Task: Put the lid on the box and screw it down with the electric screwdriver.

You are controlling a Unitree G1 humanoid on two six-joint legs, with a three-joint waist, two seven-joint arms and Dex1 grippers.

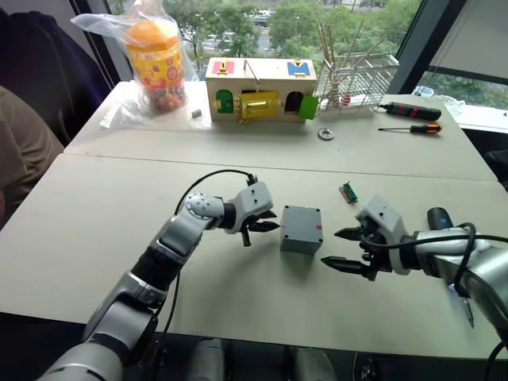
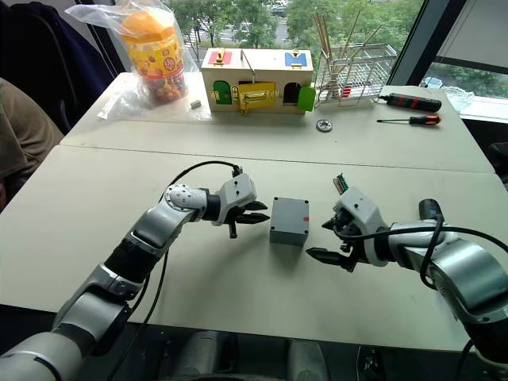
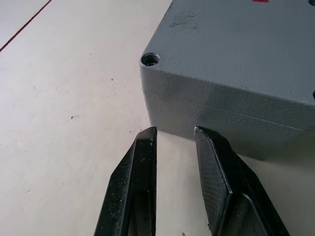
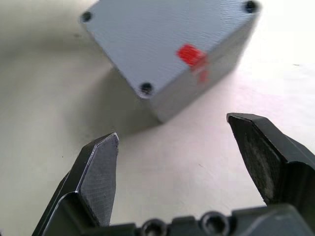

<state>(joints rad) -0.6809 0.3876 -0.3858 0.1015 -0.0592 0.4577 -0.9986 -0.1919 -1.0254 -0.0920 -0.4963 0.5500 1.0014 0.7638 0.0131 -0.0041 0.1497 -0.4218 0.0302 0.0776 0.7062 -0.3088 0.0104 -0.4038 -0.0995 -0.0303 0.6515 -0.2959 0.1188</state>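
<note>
Now the box point(image 1: 302, 228) sits on the table point(image 1: 95, 230) between my two pincers, and the lid point(image 4: 147, 42) already lies on top of it: the seam runs round just under the top face and the corner screw holes are open. My left pincer point(image 1: 262, 228) hangs just beside the box's left face, its fingers point(image 3: 133, 191) narrowed to a slim gap and holding nothing. My right pincer point(image 1: 343, 248) stands near the box's right face, the side with the red mark, spread wide and empty. The electric screwdriver point(image 1: 439, 219) lies beyond my right arm, farther from the box than that pincer; its long axis I cannot tell. I judge the right arm the nearer one to fetch it, while the left steadies the box.
</note>
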